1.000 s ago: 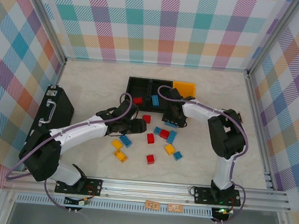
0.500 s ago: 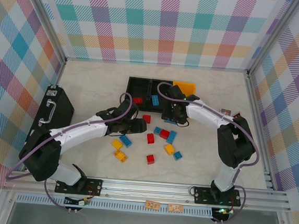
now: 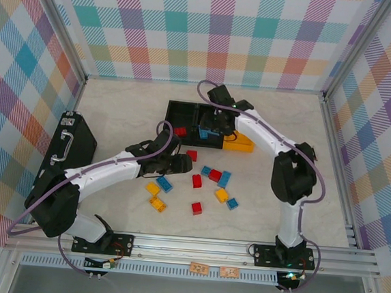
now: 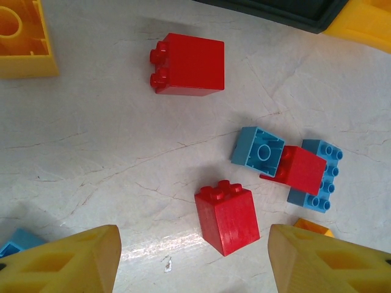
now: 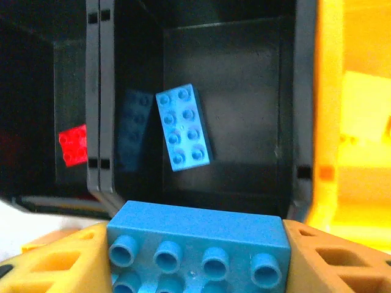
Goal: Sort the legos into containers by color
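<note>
We see the right gripper [image 5: 195, 261] hanging over the middle bin [image 5: 244, 79]. Its jaws are pinching a blue brick [image 5: 198, 227] by its two short ends, with the studs toward the camera. We think it is held there because this bin is the blue one. Another blue brick [image 5: 183, 128] already lies flat on the floor of the middle bin. The held brick hangs above the near side of the middle bin and is not dropped in yet. The jaws are partway open, just as wide as the brick is long, and they touch nothing else.

The black bin [image 5: 36, 79] to the left of the middle bin has a red brick [image 5: 73, 145] in it, so that one is for red. The yellow bin [image 5: 360, 73] to the right of the middle bin must be for yellow.

The left gripper [image 4: 194, 271] is down low over the table [image 4: 91, 152], in front of the left black bin on the arms' side. Its jaws are spread wide and hold nothing. A loose red brick [image 4: 227, 217] stands just ahead of the gap between them, so we guess the gripper is lined up to take it. The fingers look clear of it, but we cannot be sure from here. More loose bricks [image 3: 215, 175] lie in front of the middle bin, waiting to be sorted.
</note>
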